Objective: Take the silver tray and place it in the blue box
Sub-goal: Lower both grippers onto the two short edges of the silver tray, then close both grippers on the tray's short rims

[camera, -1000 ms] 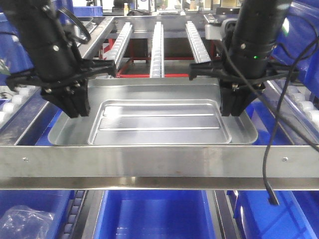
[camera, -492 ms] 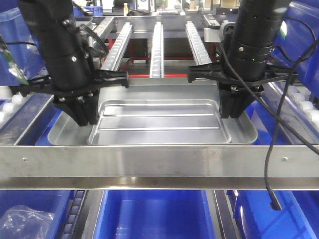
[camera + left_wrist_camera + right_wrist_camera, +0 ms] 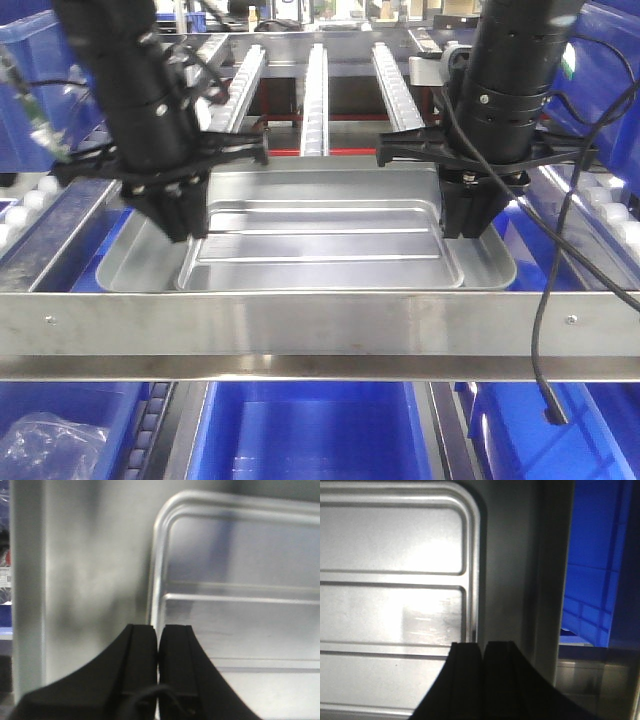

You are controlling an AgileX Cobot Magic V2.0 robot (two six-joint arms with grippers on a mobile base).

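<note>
The silver tray lies flat inside a wider, shallow metal pan. My left gripper is shut, with its tips at the tray's left rim; in the left wrist view the rim runs straight into the thin slit between the fingers. My right gripper is shut at the tray's right rim; in the right wrist view the rim ends under the fingertips. The blue box sits open below the front bar.
A metal crossbar spans the front, between the pan and the blue box. Roller rails run back behind the pan. Blue bins stand on both sides, one of them in the right wrist view. A clear plastic bag lies at lower left.
My left gripper has moved right, from the pan's left side to the tray's left rim. My right gripper held still. The tray has not moved.
</note>
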